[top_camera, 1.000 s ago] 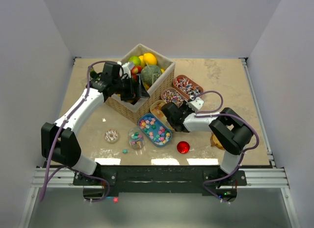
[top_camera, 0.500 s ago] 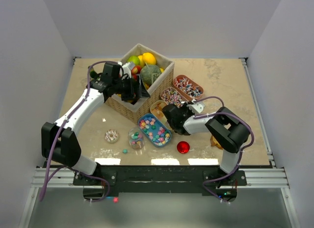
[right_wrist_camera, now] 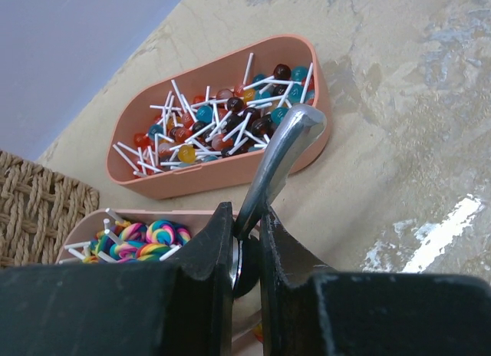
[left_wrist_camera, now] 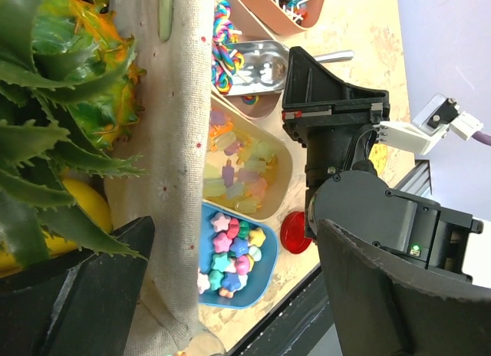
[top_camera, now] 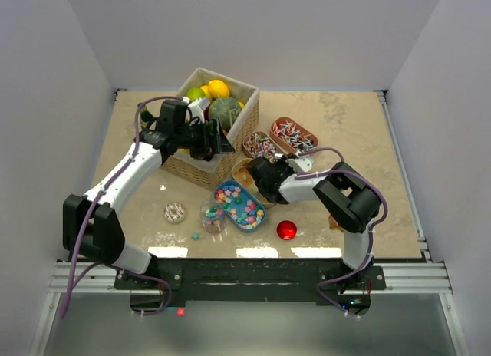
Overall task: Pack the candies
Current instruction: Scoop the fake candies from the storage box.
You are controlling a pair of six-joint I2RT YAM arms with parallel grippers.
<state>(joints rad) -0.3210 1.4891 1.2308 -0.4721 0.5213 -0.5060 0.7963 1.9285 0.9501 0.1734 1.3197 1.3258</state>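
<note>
I see the basket (top_camera: 201, 170) at upper centre of the tabletop (top_camera: 345, 118). Trays (right_wrist_camera: 222, 174) of candies (top_camera: 242, 206) run diagonally at its right. Below it stands a jar (top_camera: 212, 215), between a doughnut (top_camera: 175, 212) at left and a ball (top_camera: 286, 230) at right.

The left tool (top_camera: 216, 139) gapes wide, the right tool (right_wrist_camera: 245, 232) pinched nearly closed.

Scoop (right_wrist_camera: 278, 153) bowl behind right fingers (right_wrist_camera: 203, 256)

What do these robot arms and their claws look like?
The left arm and right arm share one look: white rounded links between chunky black joints, with a purple cable looping alongside each. The left gripper and right gripper are matte black, with two blocky fingers.
</note>
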